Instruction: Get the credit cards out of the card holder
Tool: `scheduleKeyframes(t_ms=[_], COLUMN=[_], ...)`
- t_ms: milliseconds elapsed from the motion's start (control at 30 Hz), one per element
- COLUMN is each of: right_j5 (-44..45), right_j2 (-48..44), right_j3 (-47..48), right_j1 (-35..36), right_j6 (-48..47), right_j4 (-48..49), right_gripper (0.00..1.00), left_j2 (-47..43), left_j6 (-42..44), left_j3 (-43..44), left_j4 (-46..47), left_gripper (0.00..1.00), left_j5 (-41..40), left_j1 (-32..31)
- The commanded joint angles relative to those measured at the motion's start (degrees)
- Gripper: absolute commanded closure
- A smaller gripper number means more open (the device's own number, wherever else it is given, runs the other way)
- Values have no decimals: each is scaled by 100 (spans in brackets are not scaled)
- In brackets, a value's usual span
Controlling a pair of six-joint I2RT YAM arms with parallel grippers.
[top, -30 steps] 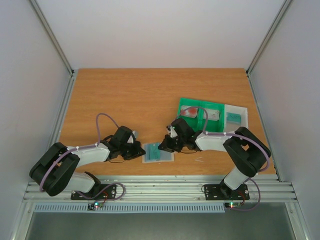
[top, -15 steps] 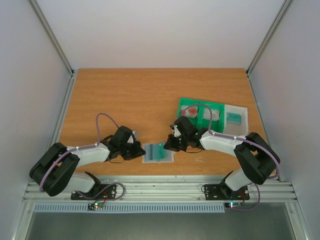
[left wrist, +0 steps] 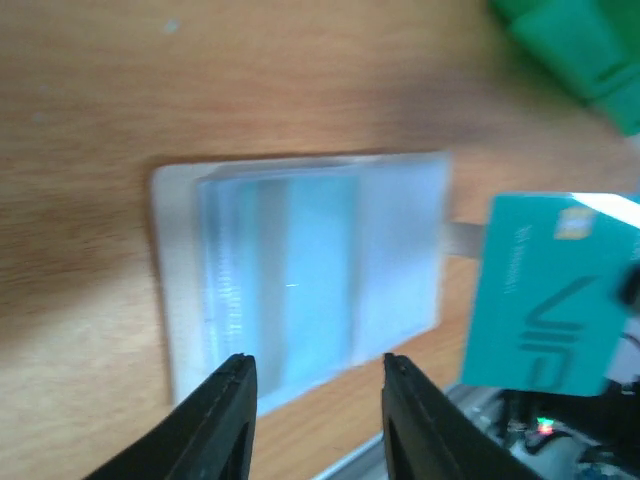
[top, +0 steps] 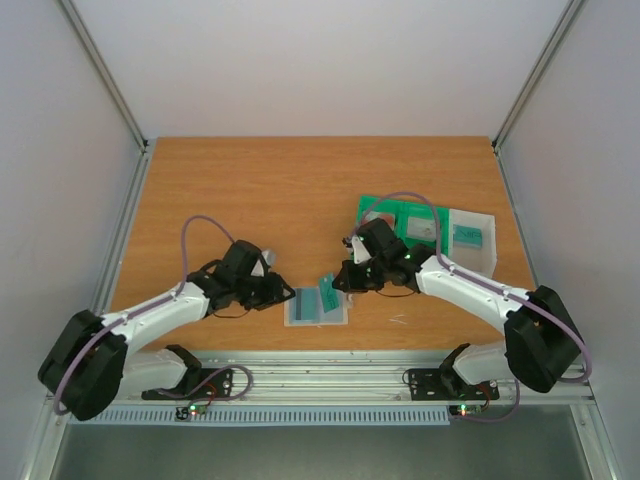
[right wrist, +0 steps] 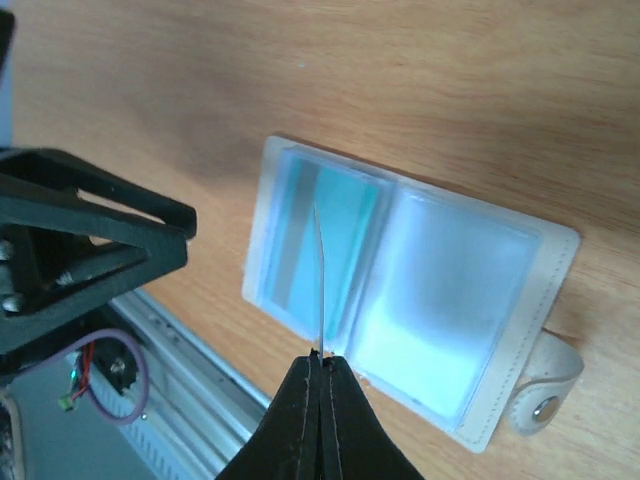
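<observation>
Teal card point(right wrist: 350, 232) inside card holder point(right wrist: 445, 295) pocket

2 arms point(top: 160, 308): white links, black joints (purple cables point(top: 203, 217) looped alongside).

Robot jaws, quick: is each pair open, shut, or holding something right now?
Left gripper: jaws open, holding nothing.
Right gripper: jaws shut on the teal card.

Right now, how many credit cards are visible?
4 cards: one in the right gripper, one in the card holder, one in the green tray, one in the clear box; the arm may hide more.
</observation>
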Motion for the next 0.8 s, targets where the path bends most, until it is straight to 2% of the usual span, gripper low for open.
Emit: scheduleKeyframes(t_ms=[0, 67, 200, 367, 500, 633, 767], right_j5=[-426, -566, -993, -2131, -2671, -2807, -2837], right_j2=[-279, -415, -721, -945, -998, -961, -932], right_j3=[320, 412, 552, 654, 648, 657, 636], right_j1=[-34, -35, -33, -30, -33, -32, -31], right_j6=[-818, -1062, -1390, -1557, -1502, -1441, -1417], right_j4=[-650, -866, -1104, -1015, -793, -654, -611], right_gripper=[99, 99, 99, 99, 99, 99, 99], left_j2=[-524, -734, -987, -1032, -1017, -925, -912], left_j6=[639, 905, 1306, 1766, 1959, 1931, 1754], left_j3=[665, 911, 1217, 1584, 1645, 1572, 1408], left_j4=[-880, -1073, -1262, -1703, -1633, -1388, -1045], left_gripper=[60, 53, 46, 44, 44, 51, 65], left_j5=[89, 282, 913, 1562, 2300, 2851, 2978], left_j1=[1, 0, 0, 0, 0, 0, 5])
